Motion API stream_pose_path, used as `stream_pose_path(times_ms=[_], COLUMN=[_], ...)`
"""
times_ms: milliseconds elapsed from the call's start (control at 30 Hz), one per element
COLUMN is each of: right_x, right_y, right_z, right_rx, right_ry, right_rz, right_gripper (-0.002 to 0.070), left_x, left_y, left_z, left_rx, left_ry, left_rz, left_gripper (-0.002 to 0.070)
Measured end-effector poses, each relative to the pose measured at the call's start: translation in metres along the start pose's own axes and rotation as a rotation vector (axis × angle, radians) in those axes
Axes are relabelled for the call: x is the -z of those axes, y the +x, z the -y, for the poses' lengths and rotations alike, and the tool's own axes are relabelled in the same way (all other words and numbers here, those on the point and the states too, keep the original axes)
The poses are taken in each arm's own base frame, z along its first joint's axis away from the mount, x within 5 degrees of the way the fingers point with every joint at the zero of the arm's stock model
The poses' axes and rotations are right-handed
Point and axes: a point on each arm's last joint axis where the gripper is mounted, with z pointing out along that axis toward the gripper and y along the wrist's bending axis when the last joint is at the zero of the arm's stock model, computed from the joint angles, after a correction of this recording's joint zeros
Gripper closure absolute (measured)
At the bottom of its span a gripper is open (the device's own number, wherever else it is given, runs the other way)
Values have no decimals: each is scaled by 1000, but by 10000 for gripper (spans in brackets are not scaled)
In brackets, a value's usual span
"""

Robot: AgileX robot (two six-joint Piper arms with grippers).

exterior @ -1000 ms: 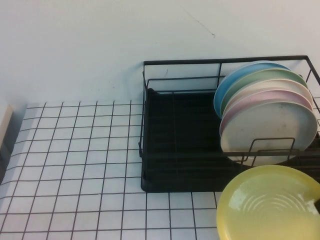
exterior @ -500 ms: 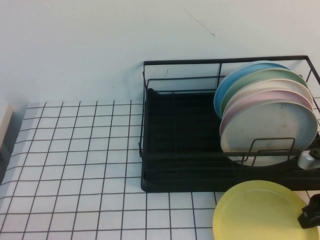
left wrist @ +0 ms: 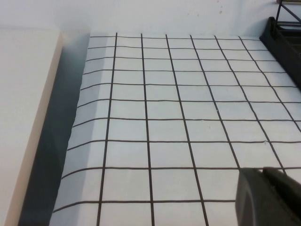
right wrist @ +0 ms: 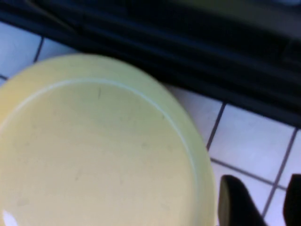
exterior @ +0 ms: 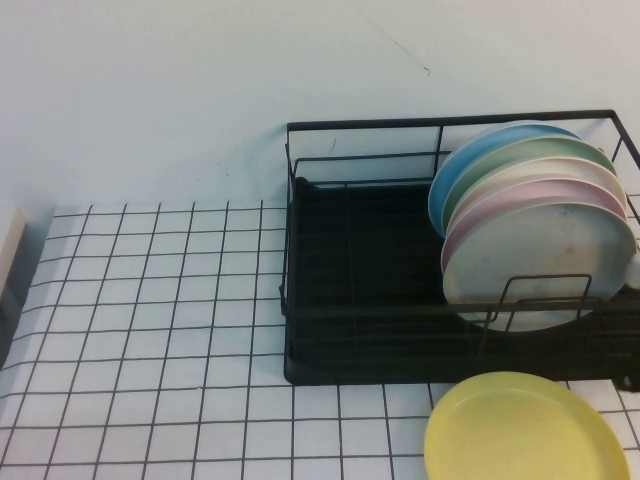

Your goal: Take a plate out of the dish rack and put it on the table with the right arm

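Note:
The pale-yellow plate [exterior: 525, 428] lies flat on the grid-covered table [exterior: 150, 330], just in front of the black wire dish rack [exterior: 350, 300] at the near right. It fills most of the right wrist view [right wrist: 94, 150], with the rack's base [right wrist: 188, 52] behind it. My right gripper [right wrist: 265, 200] is open and empty, its dark fingers standing over the table [right wrist: 254, 141] just beside the plate's rim, apart from it. It shows only in part at the right edge of the high view. My left gripper [left wrist: 261, 173] is shut and hovers over bare table [left wrist: 164, 117] far to the left.
Several plates stand upright in the rack's right end: blue, green, cream, pink and a whitish-grey one [exterior: 545, 265] in front. A beige block [exterior: 8, 250] sits at the table's left edge and also shows in the left wrist view [left wrist: 23, 117]. A pale wall runs behind.
The yellow plate has come down from a tilted, raised pose to lie flat on the table. My right gripper has let it go and drawn back to the right edge of the high view.

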Motion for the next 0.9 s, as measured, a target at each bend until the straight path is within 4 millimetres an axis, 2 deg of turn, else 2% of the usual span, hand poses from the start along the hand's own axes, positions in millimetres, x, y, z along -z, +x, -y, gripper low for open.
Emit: stream_pose_path(times_ms=[67,167,233,333,433,533,667,900], right_x=[18,54,86,131,172,193,189,146], right_y=[-4,-10,-12,-8,4,21,47,99], right_z=[-5,-16,-26,-40,-56,-67,-72,-74], right_rx=[23,96,172,290,421,527,565,496], right_ry=[22,65,108,206,320,408,440,372], right_rz=[69,199,314,497,664,753,774,755], right_gripper=[471,584,638,666,675,678,678,678], left_x=[0,0,0,0,0,0,0,0], left_y=[0,0,0,0,0,0,0,0], left_z=[0,0,0,0,0,0,0,0], left_rx=[0,0,0,0,0,2,2,2], left_ry=[0,0,0,0,0,0,0,0], left_rz=[0,0,0,0,0,0,0,0], left_gripper=[678,678,678,678,678,678,678,678])
